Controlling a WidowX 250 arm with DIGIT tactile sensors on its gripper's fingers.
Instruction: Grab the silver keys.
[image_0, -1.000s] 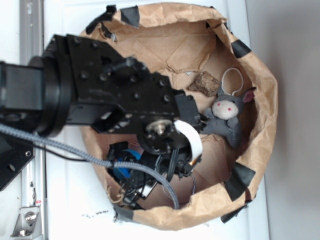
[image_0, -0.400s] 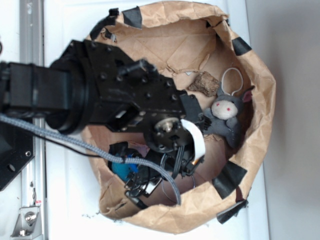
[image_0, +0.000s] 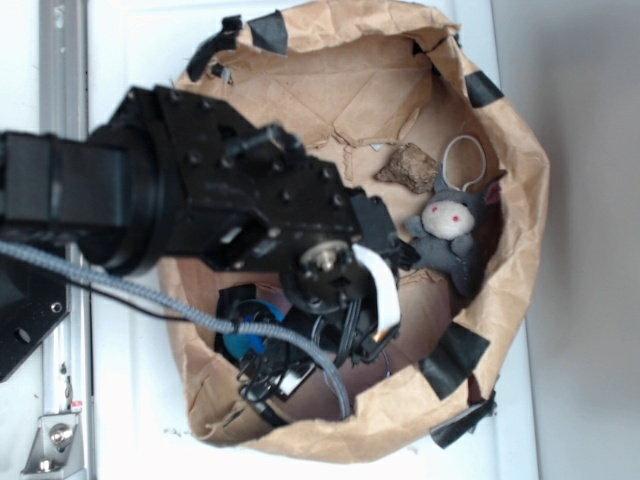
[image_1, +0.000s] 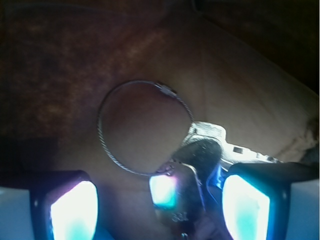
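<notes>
From the exterior view, I saw my arm reaching in from nine o'clock over a brown paper bag rolled down into a bowl, with black tape strips on its rim. The gripper hung low at the bag's six o'clock side, mostly buried under its own wrist and a grey braided cable, so I could not tell its opening from here. A blue ball showed just beside it at about eight o'clock. At the bag's three o'clock side lay a grey stuffed bunny with a white loop, and a brown rock-like lump sat just beside it toward twelve o'clock. A white ribbon cable ran down the wrist.

On the wrist view, the silver keys lay on the paper floor, their thin wire ring spread toward ten o'clock of the key blades. The fingers glared bright at the lower corners, standing fairly wide apart, with the key bunch between them and nearer the right-hand one. I could not tell whether either finger touched the metal.
</notes>
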